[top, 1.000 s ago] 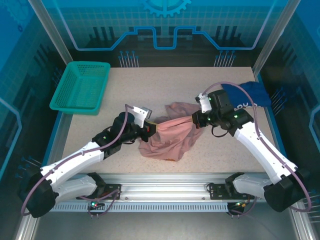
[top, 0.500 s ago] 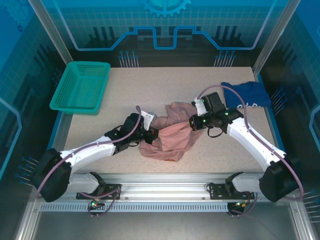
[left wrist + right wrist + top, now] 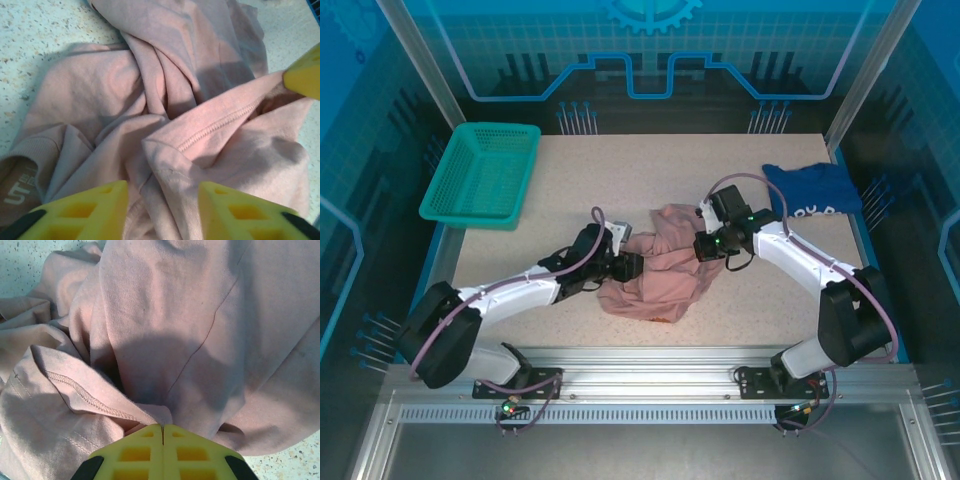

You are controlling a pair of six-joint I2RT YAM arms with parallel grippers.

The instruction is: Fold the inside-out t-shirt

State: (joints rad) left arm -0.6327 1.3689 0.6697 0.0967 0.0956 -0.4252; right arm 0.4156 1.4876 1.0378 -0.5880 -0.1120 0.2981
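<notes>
T-shirt [image 3: 658, 268]: salmon, crumpled, seams out, mid-frame.
My left gripper [image 3: 162, 192]: released, fingers apart.
My right gripper [image 3: 162, 429]: pinching its hem.

Top external: high above the near edge, looking down over the whole table [image 3: 620, 170]. Wrist views: close-up, facing the t-shirt [image 3: 665, 270], common to all three.

Speckled beige table [image 3: 620, 170]; blue translucent panels [image 3: 520, 50] behind and beside it; aluminium rail [image 3: 650, 385] along its near edge.
</notes>
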